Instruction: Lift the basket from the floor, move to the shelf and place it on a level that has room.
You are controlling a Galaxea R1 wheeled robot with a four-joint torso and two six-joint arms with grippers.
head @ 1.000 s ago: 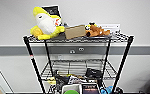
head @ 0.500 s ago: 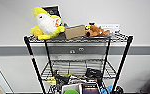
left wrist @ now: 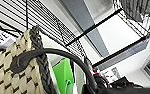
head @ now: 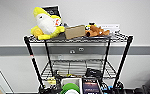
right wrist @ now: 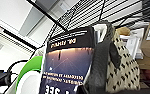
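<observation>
We hold the woven basket [left wrist: 18,72] raised below the shelf [head: 77,40] at 12 o'clock — finger state cannot be told — and judge its dark book [right wrist: 66,67] could catch the second tier [head: 78,67] — tipping the load.

shelf [head: 121,61]: black wire | basket [left wrist: 6,72]: cream-beige weave, dark flecks, dark braided rim | plush toy [head: 44,23] at top tier's left edge: yellow, white front | box [head: 74,31] mid-tier: brown | small plush [head: 97,31] toward right edge: orange-brown | book [right wrist: 66,67] in basket: dark navy cover, pale lettering | round item [right wrist: 28,72]: bright green, white | wall [head: 13,20]: white, grey band
</observation>
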